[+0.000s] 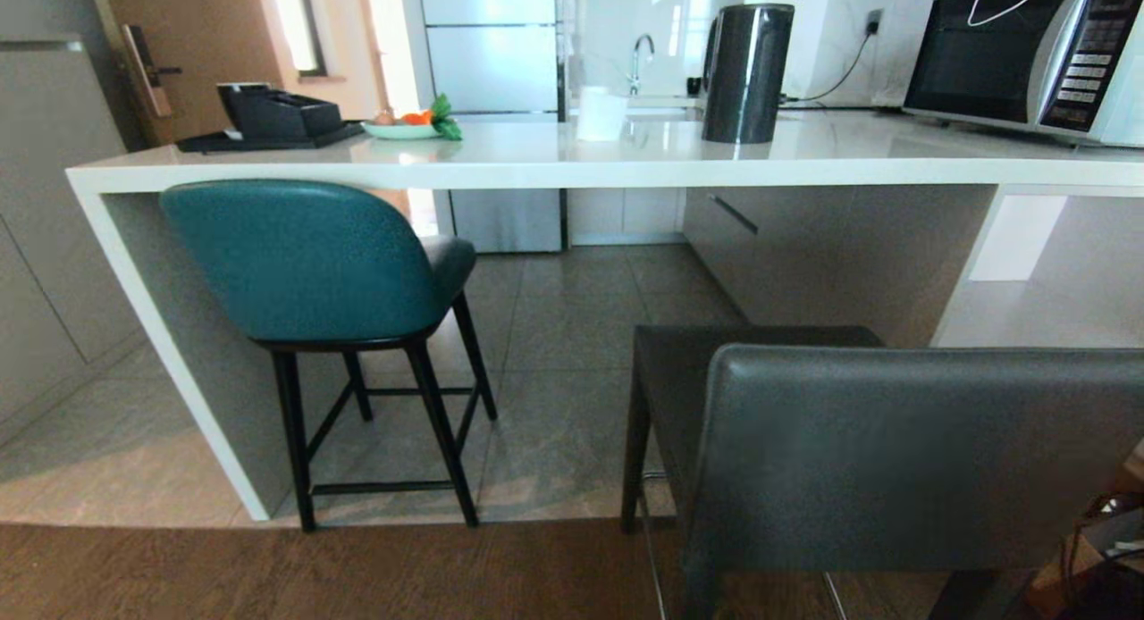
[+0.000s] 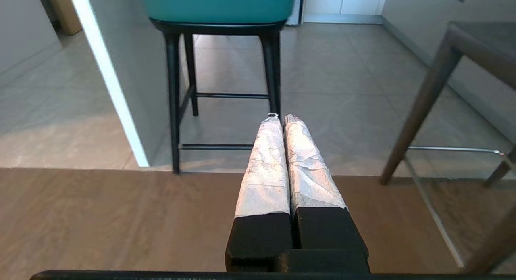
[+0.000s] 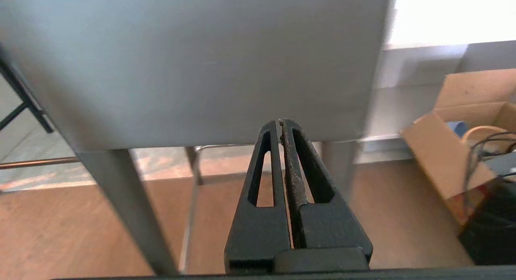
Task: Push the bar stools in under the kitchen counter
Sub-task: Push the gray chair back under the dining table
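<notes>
Your teal stool (image 1: pixel 308 263) sits tucked under the worktop (image 1: pixel 572 160), while the grey stool (image 1: pixel 894 450) stands out from it. Your left pincer (image 2: pixel 281 118) and right pincer (image 3: pixel 281 122) are both closed, gripping nothing.

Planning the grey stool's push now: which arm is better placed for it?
Probably the right. The right gripper, shut, points straight at the grey stool's backrest close ahead. The left gripper, also shut, faces the teal stool, already under the counter.

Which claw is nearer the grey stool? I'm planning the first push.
Right. The right claw, shut, sits just behind the grey stool's backrest. The left claw, also shut, points toward the teal stool, with the grey stool off to its side.
</notes>
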You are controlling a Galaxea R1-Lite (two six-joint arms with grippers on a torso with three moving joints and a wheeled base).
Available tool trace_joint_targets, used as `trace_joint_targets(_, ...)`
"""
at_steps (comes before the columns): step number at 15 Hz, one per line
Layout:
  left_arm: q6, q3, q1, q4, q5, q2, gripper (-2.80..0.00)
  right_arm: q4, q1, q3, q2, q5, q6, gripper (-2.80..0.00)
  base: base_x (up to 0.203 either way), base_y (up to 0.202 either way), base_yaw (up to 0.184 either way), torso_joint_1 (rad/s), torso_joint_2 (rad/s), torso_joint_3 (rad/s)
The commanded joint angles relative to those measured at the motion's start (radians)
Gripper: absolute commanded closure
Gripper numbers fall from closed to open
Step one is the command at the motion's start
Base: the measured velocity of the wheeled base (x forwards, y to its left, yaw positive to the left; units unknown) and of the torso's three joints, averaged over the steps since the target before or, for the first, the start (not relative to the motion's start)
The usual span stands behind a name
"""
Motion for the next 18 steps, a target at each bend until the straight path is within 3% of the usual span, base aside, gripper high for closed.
trace_joint_targets(1,0.0,0.003,0.0,-0.001,0.0,0.0,0.0,0.0,0.0,0.005,0.002,0.0,0.0,0.0,0.0,-0.19,0.004,-0.001,0.0,0.001)
trace_joint_targets(18,0.0,0.003,-0.001,-0.001,0.0,0.0,0.0,0.0,-0.001,0.005,0.002,0.0,0.0,0.0,0.0,-0.193,0.001,0.001,0.0,0.002)
